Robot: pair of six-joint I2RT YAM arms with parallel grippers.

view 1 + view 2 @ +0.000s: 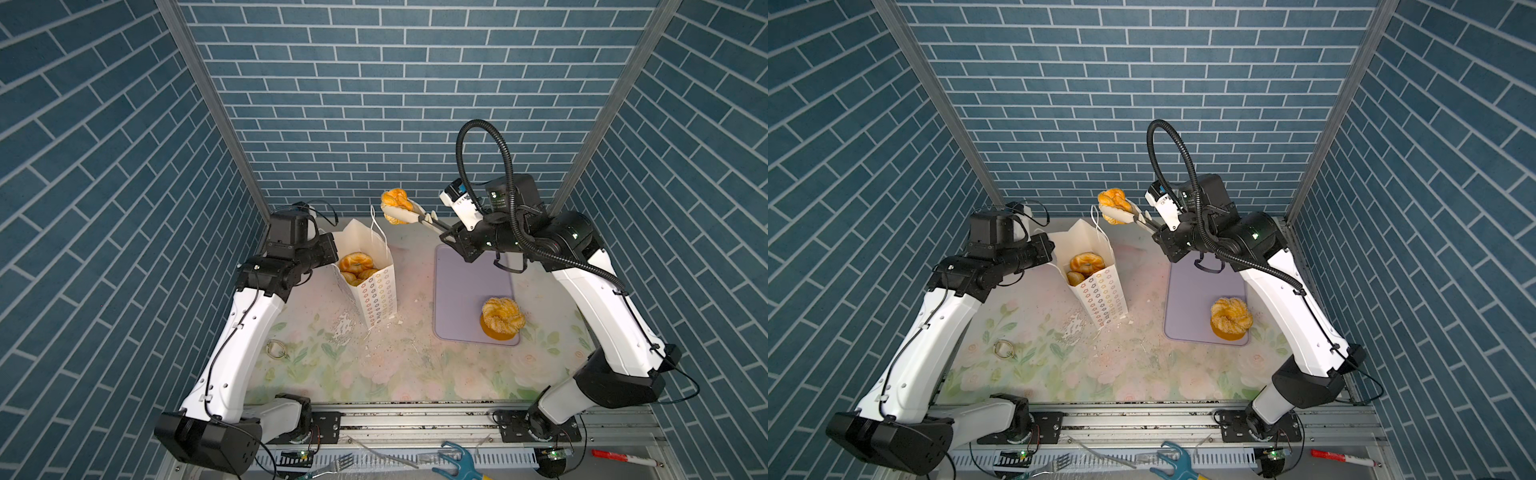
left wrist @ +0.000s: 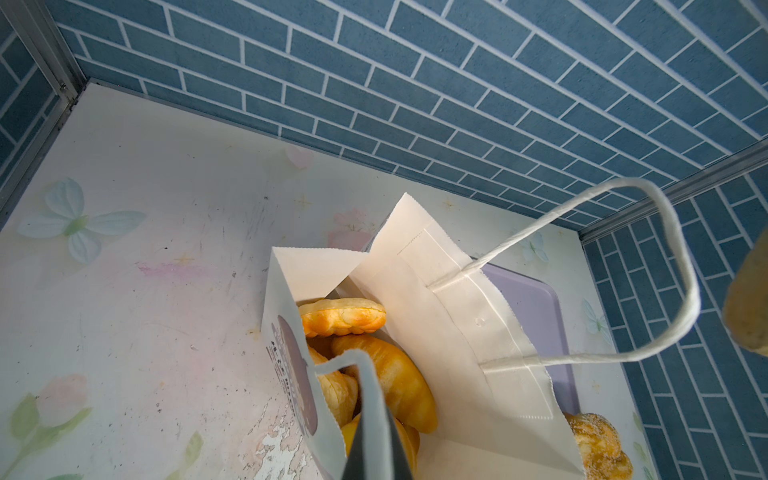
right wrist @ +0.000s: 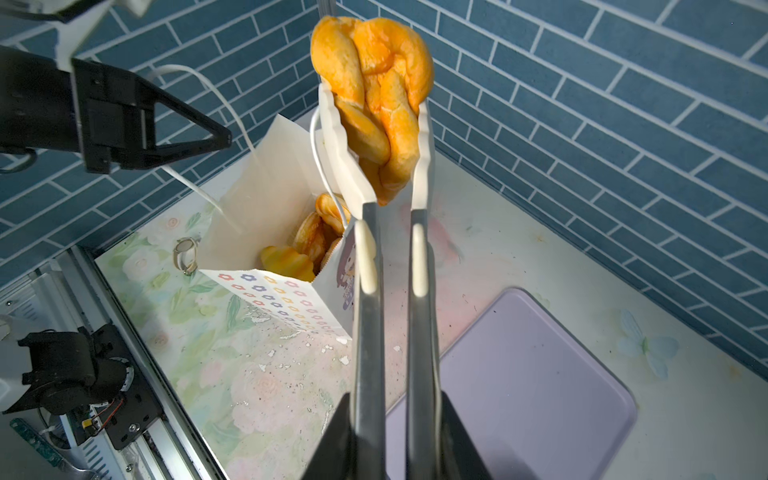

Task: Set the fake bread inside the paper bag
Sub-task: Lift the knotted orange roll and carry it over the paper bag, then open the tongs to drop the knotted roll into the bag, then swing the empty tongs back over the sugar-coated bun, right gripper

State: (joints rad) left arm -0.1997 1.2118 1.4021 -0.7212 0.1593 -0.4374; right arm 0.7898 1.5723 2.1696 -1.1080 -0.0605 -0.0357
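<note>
The white paper bag [image 1: 376, 297] [image 1: 1102, 299] stands open at the middle left, with several golden pastries [image 1: 355, 262] [image 2: 388, 374] inside. My left gripper [image 1: 331, 250] [image 2: 374, 453] is shut on the bag's left handle and holds the mouth open. My right gripper [image 1: 448, 232] [image 3: 392, 436] is shut on white-tipped tongs [image 3: 370, 316]. The tongs pinch a twisted piece of fake bread [image 1: 395, 198] [image 3: 374, 83] in the air, above and just beyond the bag's far right corner. A sugar-speckled twist [image 1: 503, 312] [image 1: 1230, 312] lies on an orange bun at the lavender tray's [image 1: 469, 286] near corner.
A metal ring clip [image 1: 277, 349] lies on the floral table at the front left. White crumbs and a peeled patch [image 1: 344, 326] sit in front of the bag. A fork, a blue tool [image 1: 457, 461] and a red marker [image 1: 619, 457] lie past the front rail.
</note>
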